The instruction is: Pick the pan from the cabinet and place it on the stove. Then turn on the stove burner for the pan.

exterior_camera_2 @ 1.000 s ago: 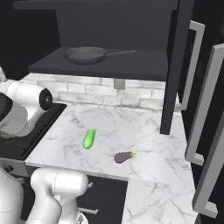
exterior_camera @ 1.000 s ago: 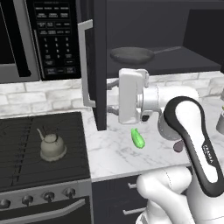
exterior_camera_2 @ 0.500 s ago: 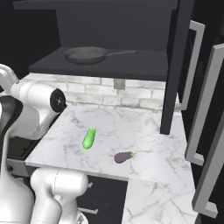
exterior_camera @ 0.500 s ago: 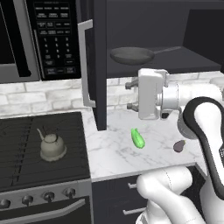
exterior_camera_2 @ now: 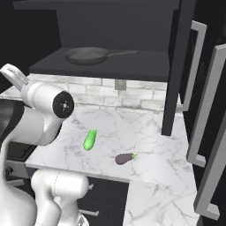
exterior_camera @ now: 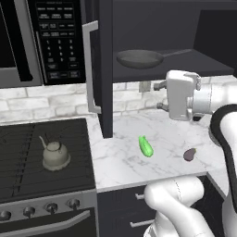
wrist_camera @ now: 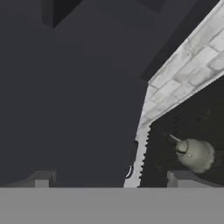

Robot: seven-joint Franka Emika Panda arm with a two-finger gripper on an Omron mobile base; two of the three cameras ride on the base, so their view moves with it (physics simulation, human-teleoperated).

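Dark finger tips of the gripper (wrist_camera: pixel 107 178) stood spread, holding nothing, below and beside the cabinet (exterior_camera: pixel 152 41) shelf. The pan (exterior_camera: pixel 139 58) lay on that shelf, untouched. Reach step judged underway; next, rise to the handle.

A kitchen: stove (exterior_camera: pixel 28 152), microwave (exterior_camera: pixel 41 41), marble counter (exterior_camera_2: pixel 145 145), brick backsplash (exterior_camera_2: pixel 132 95).

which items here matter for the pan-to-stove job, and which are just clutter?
Job:
- pan, on the shelf of the open cabinet
- stove, knobs along its front
- gripper, open

Lying about:
- kettle, on the stove grate
- green vegetable, on the counter
- eggplant, on the counter
- microwave
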